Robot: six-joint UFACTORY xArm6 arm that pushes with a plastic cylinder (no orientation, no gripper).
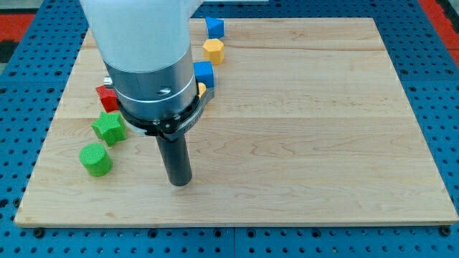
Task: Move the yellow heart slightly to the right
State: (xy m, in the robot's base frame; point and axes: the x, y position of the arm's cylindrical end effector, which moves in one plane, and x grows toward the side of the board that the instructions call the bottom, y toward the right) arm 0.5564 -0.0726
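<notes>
Filling most of the view is the wooden board (301, 143), lying on a blue pegboard table (430, 236); my arm's pale housing (143, 50) comes down over the board's left half and ends in the dark rod, with my tip (179, 183) resting on bare wood, right of the green cylinder (95, 159) and below the green star (109, 128); no pincer is fitted, so nothing is held; a red block (106, 95) peeks out at the housing's left; right of it sit a blue block (204, 73), a yellow hexagon (214, 50) and a blue cube (214, 27); a yellow sliver (202, 89), perhaps the heart, shows beneath the nearer blue block, mostly hidden.
</notes>
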